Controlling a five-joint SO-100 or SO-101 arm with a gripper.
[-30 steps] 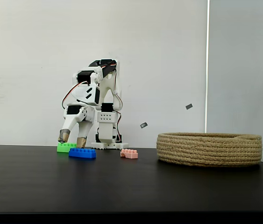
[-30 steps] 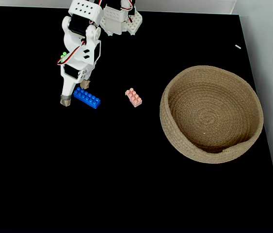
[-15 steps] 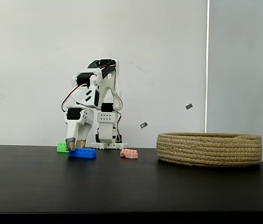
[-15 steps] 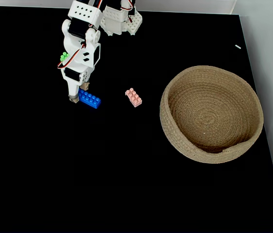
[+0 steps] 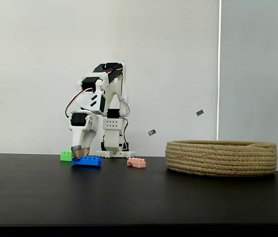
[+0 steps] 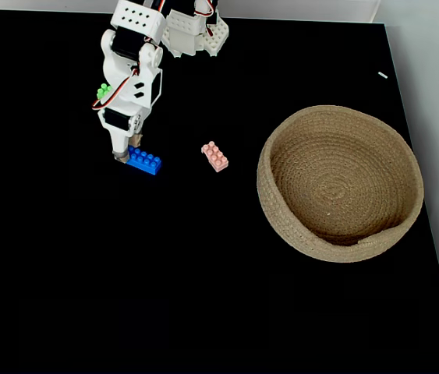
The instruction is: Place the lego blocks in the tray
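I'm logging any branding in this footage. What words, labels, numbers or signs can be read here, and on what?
None: no legible text in either fixed view.
The arm's white shell, the blue brick, green brick, pink brick and the basket show no print.
Two small dark tags on the wall are too small to read.

Bright, even light; sharp focus, no glare or blur.
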